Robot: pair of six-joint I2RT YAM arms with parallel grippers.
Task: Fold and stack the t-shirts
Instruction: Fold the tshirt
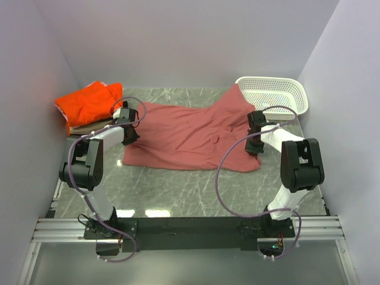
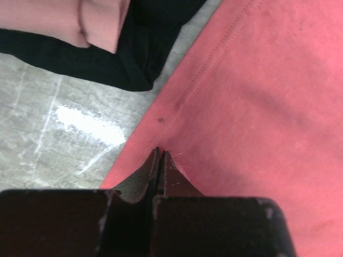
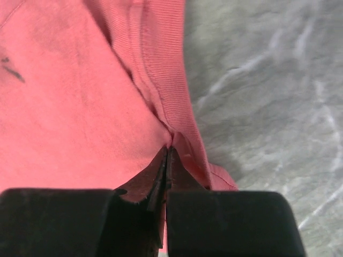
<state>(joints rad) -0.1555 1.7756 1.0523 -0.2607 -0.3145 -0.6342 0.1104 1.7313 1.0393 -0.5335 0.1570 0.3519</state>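
Observation:
A dusty-red t-shirt (image 1: pixel 190 133) lies spread out across the grey marble table (image 1: pixel 178 190). My left gripper (image 1: pixel 129 138) sits at its left edge. In the left wrist view its jaws (image 2: pixel 161 152) are shut on the dusty-red t-shirt (image 2: pixel 257 107) just inside the stitched hem. My right gripper (image 1: pixel 255 148) is at the shirt's right edge. Its jaws (image 3: pixel 168 150) are shut, and the dusty-red t-shirt (image 3: pixel 64 107) puckers between them beside the ribbed collar (image 3: pixel 166 64). A folded bright orange t-shirt (image 1: pixel 86 102) tops a stack at the back left, over a beige one (image 1: pixel 89 126).
A white perforated basket (image 1: pixel 276 95) stands at the back right, with the shirt's far corner leaning against it. The black folded t-shirt (image 2: pixel 107 59) lies close to my left gripper. White walls close in the table on three sides.

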